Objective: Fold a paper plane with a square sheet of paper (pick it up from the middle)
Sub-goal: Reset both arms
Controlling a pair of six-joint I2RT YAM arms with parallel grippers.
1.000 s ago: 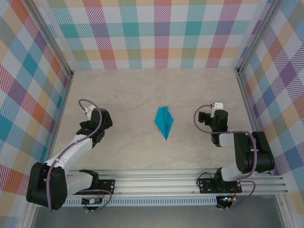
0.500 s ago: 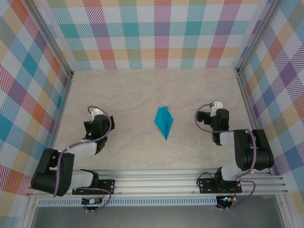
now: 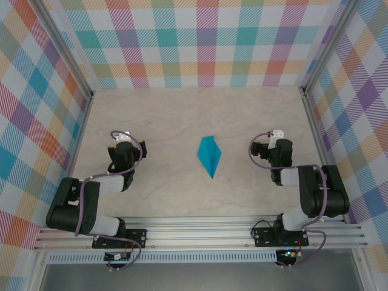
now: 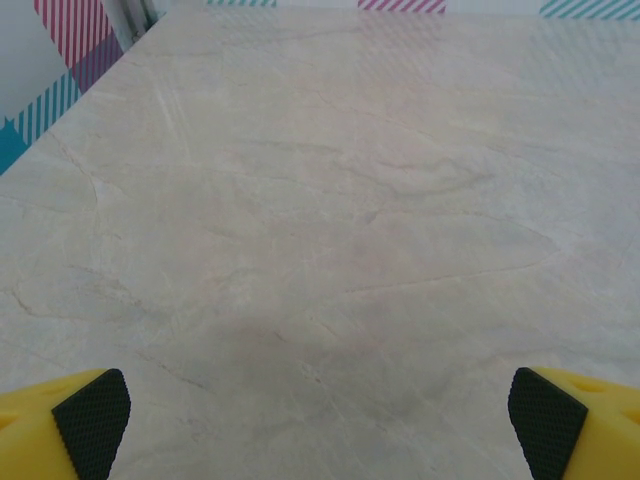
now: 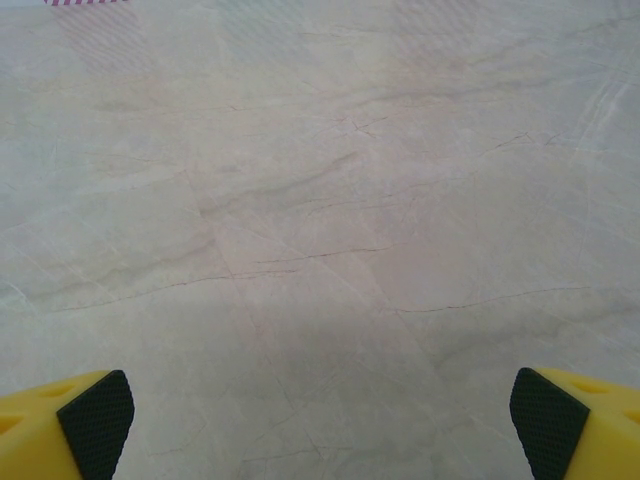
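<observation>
The teal-blue paper plane (image 3: 209, 154) lies flat in the middle of the table, a slim kite shape with its sharp tip toward the arms. My left gripper (image 3: 126, 145) is held on the left, well apart from the plane. My right gripper (image 3: 271, 145) rests on the right, also apart from it. In the left wrist view the left gripper (image 4: 320, 425) stands open, its yellow fingertips (image 4: 90, 425) wide over bare table. The right gripper (image 5: 320, 425) in its own wrist view is open too, fingertips (image 5: 95, 425) spread with nothing between them.
The marble-look table (image 3: 182, 115) is walled by checked panels at back (image 3: 200, 42), left (image 3: 36, 121) and right (image 3: 357, 121). An aluminium rail (image 3: 200, 233) with both arm bases runs along the near edge.
The left arm has moved a little away from its base, its gripper turning to face the far wall. The right arm and the paper plane have stayed put.
</observation>
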